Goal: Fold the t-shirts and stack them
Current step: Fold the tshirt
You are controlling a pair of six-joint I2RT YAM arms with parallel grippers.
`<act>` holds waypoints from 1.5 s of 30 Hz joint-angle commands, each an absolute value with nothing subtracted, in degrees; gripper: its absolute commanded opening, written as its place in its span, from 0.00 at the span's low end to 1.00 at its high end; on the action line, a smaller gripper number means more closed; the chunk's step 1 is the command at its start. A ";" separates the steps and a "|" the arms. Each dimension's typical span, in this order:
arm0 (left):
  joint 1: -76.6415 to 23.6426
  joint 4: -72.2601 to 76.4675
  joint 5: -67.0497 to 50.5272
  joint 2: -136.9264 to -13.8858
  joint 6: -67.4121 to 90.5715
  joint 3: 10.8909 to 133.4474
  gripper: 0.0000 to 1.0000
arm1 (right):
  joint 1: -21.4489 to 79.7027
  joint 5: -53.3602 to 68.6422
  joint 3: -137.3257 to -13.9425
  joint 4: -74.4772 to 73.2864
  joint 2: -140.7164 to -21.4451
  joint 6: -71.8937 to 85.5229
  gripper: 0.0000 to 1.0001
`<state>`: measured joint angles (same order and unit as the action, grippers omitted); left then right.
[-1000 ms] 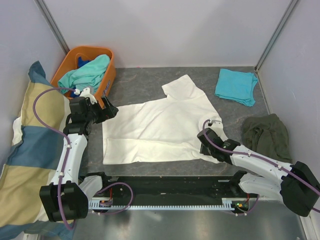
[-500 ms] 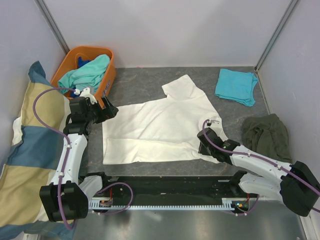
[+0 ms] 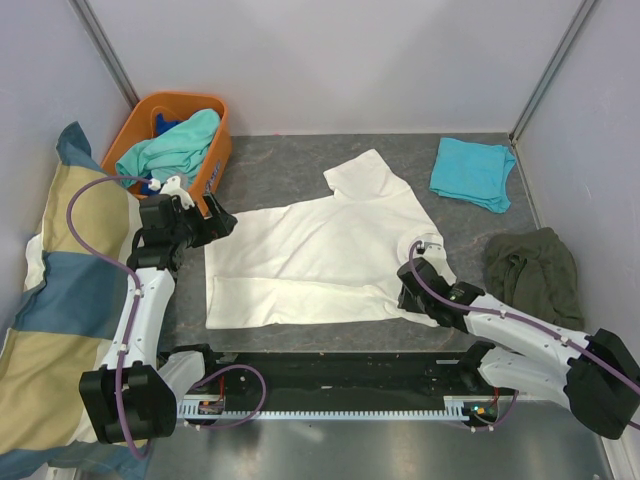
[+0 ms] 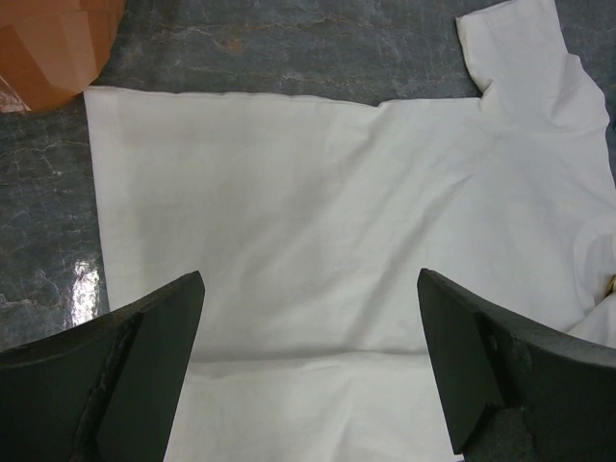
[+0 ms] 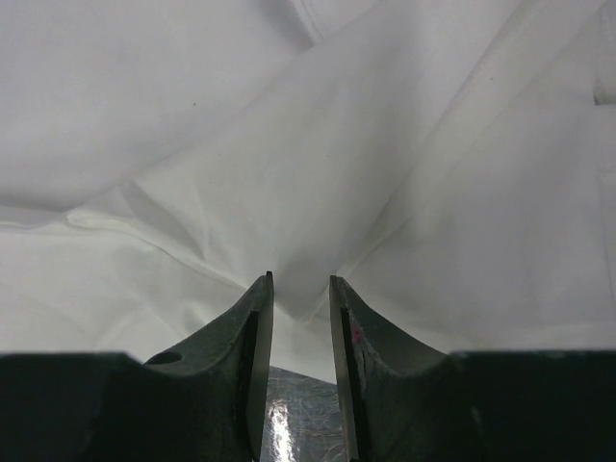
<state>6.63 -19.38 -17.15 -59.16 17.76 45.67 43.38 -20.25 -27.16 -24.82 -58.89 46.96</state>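
A cream-white t-shirt (image 3: 320,250) lies spread flat on the grey table, partly folded along its near edge. It also shows in the left wrist view (image 4: 337,192) and the right wrist view (image 5: 289,144). My left gripper (image 3: 222,222) hovers at the shirt's left edge with its jaws wide open and empty (image 4: 310,277). My right gripper (image 3: 405,292) is at the shirt's near right corner, its narrow jaws part open and empty. A folded turquoise t-shirt (image 3: 472,172) lies at the back right.
An orange basket (image 3: 218,160) at the back left holds a mint-green t-shirt (image 3: 175,145) and a blue one (image 3: 165,122). A dark olive garment (image 3: 530,270) lies crumpled at the right. A yellow-and-blue striped cloth lies at the left.
My right gripper has shifted slightly at the shirt's near right corner. The left arm and the shirt have barely moved.
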 commanded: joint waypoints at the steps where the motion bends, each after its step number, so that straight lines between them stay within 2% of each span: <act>1: 6.50 -16.88 -19.25 -59.06 18.72 45.62 1.00 | 43.59 -19.95 -26.89 -25.84 -57.66 47.99 0.38; 9: 6.50 -16.88 -19.25 -58.97 18.63 45.44 1.00 | 43.59 -19.60 -26.63 -25.31 -58.62 48.25 0.38; 14: 6.50 -16.96 -19.25 -58.80 18.55 45.26 1.00 | 43.68 -18.55 -25.93 -24.43 -58.80 48.43 0.33; 24: 6.50 -16.88 -19.07 -58.80 18.28 45.18 1.00 | 43.68 -17.84 -23.64 -23.03 -58.80 49.22 0.30; 27: 6.50 -16.88 -19.07 -58.62 18.28 45.26 1.00 | 43.86 -17.58 -23.20 -22.24 -59.15 49.31 0.23; 30: 6.42 -17.05 -18.90 -58.36 18.28 45.18 1.00 | 43.86 -17.75 -23.29 -21.62 -59.15 49.31 0.12; 31: 6.59 -17.14 -18.90 -58.27 18.28 45.18 1.00 | 43.94 -17.75 -23.38 -21.62 -59.24 49.22 0.05; 33: 6.50 -17.23 -18.90 -58.18 18.19 45.00 1.00 | 44.03 -17.84 -23.99 -21.62 -59.06 48.87 0.00; 45: 6.50 -17.49 -18.63 -58.01 18.11 45.35 1.00 | 44.12 -18.81 -34.09 -20.75 -62.31 42.90 0.00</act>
